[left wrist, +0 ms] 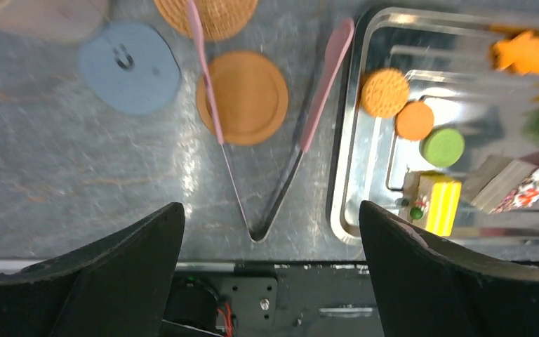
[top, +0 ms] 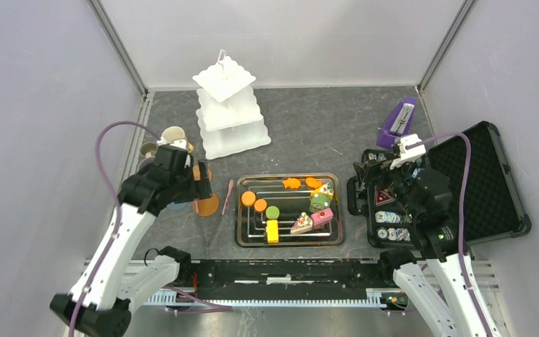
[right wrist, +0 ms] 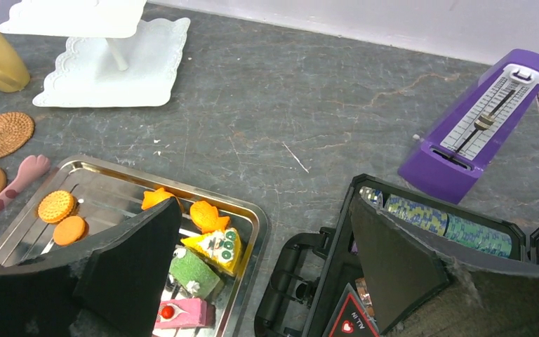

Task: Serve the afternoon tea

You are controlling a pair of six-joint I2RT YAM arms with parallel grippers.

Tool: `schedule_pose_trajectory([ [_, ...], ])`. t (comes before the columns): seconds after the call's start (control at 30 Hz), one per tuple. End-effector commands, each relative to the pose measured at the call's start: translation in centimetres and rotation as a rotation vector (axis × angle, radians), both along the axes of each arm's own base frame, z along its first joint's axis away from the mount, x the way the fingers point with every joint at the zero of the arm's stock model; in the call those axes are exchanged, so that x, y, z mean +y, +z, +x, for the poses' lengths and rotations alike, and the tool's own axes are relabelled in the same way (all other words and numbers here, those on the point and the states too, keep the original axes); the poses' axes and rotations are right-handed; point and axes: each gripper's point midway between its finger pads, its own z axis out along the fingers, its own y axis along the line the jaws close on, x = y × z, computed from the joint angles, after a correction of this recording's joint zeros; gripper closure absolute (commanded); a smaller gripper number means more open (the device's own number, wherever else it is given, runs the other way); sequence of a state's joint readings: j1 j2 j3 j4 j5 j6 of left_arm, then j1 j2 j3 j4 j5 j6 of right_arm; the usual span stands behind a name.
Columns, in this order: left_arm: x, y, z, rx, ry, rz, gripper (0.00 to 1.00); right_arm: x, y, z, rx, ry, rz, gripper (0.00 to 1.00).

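Standing upright, white tiered stand (top: 230,109), long axis vertical

A shiny tray (top: 291,201) of little toy cakes (top: 321,217) and round biscuits (top: 248,199) sits mid-table (top: 309,133), with the white tiered stand (top: 228,105) behind it.

Top camera overlooks everything; both wrist cameras (close, downward) share the tray (top: 288,199).

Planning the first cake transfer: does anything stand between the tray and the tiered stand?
Nothing visible does. The table between the metal tray and the white tiered stand shows no objects; the pink tongs lie left of the tray, the purple metronome far to the right.
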State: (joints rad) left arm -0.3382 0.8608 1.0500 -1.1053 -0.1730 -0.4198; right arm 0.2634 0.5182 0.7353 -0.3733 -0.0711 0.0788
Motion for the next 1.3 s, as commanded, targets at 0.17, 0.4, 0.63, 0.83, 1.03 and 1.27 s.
schedule_pose_trajectory([
  [0.17,-1.0,-6.7,-0.3,0.245,0.158,-0.026,0.00,-0.7,2.3,-1.1,-0.086,-0.020,0.019,0.02],
  [0.4,-2.4,-11.4,-2.9,0.413,0.230,-0.049,0.00,-1.6,2.6,-1.3,-0.122,-0.057,-0.011,0.02],
  [0.63,-3.2,-13.4,-3.5,0.433,0.217,0.054,0.00,-2.6,3.2,-1.2,-0.149,-0.103,-0.041,0.02],
  [0.83,-2.8,-15.9,-3.0,0.446,0.242,0.135,0.00,-3.0,2.3,-0.9,-0.144,-0.112,-0.086,0.02],
  [1.03,-2.5,-16.6,-2.4,0.413,0.233,0.147,0.00,-3.3,2.4,-1.0,-0.150,-0.123,-0.102,0.02],
  [1.27,-3.0,-17.5,-1.2,0.388,0.196,0.070,0.00,-3.5,2.5,-1.1,-0.165,-0.131,-0.104,0.02],
])
